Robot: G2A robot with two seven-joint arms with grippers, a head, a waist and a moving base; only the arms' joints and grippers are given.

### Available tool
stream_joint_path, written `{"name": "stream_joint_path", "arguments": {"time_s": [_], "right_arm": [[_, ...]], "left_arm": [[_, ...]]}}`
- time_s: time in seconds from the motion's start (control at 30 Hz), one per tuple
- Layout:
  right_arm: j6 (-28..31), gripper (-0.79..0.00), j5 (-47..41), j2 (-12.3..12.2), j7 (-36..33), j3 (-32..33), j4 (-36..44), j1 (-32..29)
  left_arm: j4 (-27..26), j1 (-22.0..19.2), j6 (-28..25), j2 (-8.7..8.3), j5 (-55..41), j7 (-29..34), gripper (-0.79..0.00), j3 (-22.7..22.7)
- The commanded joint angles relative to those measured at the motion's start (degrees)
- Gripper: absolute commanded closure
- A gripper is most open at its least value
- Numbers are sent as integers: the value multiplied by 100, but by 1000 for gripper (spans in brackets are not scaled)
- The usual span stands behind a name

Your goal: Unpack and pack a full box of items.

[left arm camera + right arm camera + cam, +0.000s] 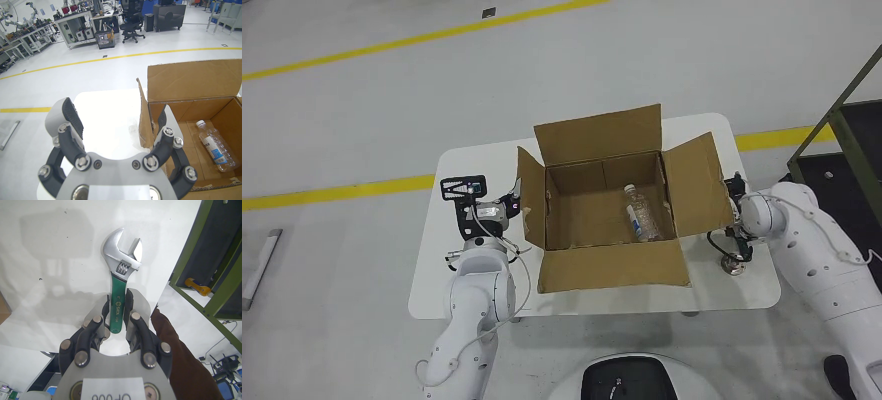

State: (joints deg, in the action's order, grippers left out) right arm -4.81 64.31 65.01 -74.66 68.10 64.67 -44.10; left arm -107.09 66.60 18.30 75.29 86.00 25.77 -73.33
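- While the right gripper [118,297] is partly open around the green handle of a wrench [121,255], the metal head sticks out past the fingertips, above the white table [47,275]. Whether the head touches the tabletop cannot be told.
- The wrench is seen outside the box [607,268], just beyond its right flap and near the table's edge.
- The left gripper [116,106] is spread wide, and nothing is held between its pads.
- It is positioned over the table, just beside the box's left flap.
- The box is set in the middle of the table, between the two grippers, with all four flaps folded outward.
- A clear plastic bottle [215,149] is laid on its side on the box floor, near the right wall, with its white cap turned toward the far wall.
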Motion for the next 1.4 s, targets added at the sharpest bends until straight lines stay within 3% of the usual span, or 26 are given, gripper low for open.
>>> {"name": "stream_joint_path", "arguments": {"time_s": [0.0,0.5,0.6,0.67,0.7,0.9,1.07,1.37], "right_arm": [[5,-252,-16,-10,11,44,44,-36],[71,-249,-18,-31,111,147,57,-139],[79,-197,-24,-18,141,114,2,-111],[83,-34,-31,-10,170,98,-29,-92],[77,0,-37,-6,186,94,-31,-78],[41,0,-114,-9,214,181,24,-30],[-147,0,-755,-72,238,747,303,-81],[-382,0,-2803,-295,545,2765,1746,-590]], "left_arm": [[0,0,0,0,0,0,-785,0],[0,0,0,0,0,0,-785,0],[0,0,0,0,0,0,-785,0],[0,0,0,0,0,0,-785,0],[0,0,0,0,0,0,-785,0],[0,0,0,0,0,0,-785,0],[0,0,0,0,0,0,-785,0],[0,0,0,0,0,0,-785,0]]}}
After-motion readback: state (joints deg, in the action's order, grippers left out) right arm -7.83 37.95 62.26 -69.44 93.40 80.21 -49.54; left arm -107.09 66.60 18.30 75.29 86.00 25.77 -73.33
